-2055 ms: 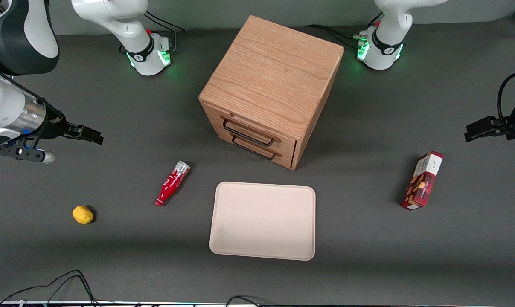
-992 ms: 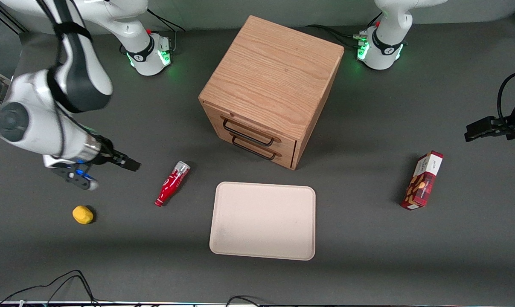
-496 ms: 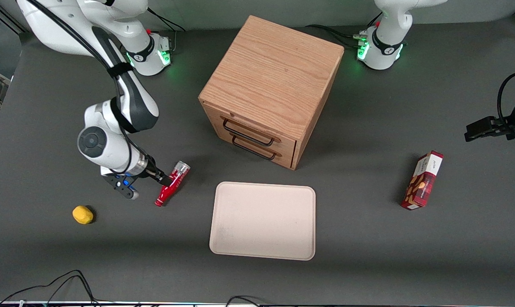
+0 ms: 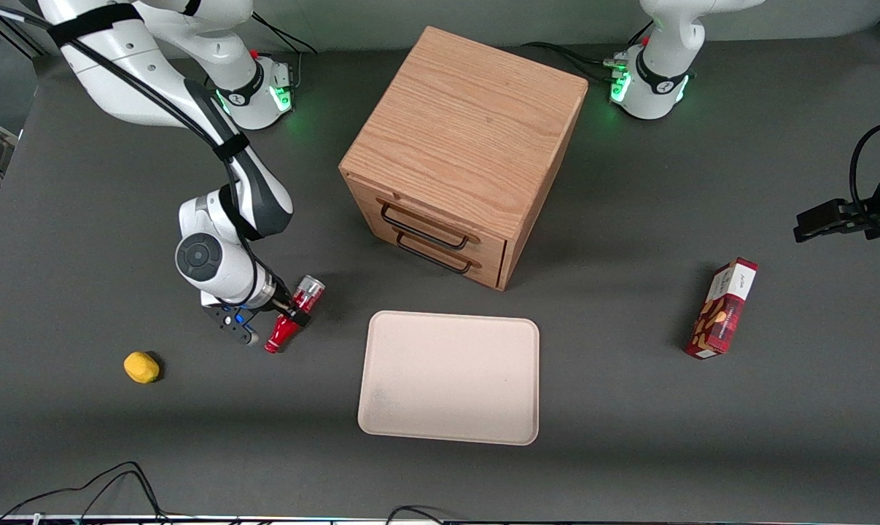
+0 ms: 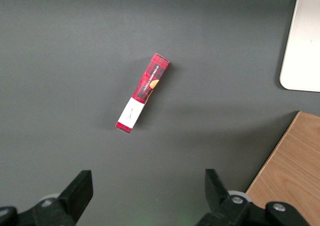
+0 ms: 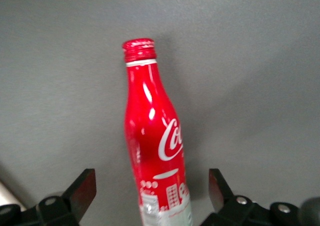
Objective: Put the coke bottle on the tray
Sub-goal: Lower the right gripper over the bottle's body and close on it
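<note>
The tool (image 4: 291,312) has come down, spread wide above the lying coke bottle (image 6: 156,151).

Dark grey table (image 4: 629,452) (matte), wooden drawer cabinet (image 4: 469,138) on it.

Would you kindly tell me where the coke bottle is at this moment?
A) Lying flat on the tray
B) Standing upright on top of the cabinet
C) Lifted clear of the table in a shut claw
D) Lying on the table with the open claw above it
D: the coke bottle lies on the dark table, beside the tray and not on it, with the claw open, still above the bottle's body.
</note>
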`<action>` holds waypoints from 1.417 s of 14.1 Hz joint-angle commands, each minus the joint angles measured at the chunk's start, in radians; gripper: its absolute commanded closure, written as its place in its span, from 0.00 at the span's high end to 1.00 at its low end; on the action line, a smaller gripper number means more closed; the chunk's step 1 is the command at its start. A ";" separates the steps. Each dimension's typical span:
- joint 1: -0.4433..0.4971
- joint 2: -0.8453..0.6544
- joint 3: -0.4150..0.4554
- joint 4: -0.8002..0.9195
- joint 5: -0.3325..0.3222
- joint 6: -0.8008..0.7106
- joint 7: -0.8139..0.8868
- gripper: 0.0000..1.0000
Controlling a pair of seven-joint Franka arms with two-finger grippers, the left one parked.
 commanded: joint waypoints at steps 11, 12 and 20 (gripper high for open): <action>0.025 0.072 -0.001 0.005 -0.078 0.049 0.047 0.00; 0.025 0.072 -0.001 0.003 -0.079 0.049 0.047 0.00; 0.005 -0.049 0.000 0.016 -0.076 -0.035 0.043 0.00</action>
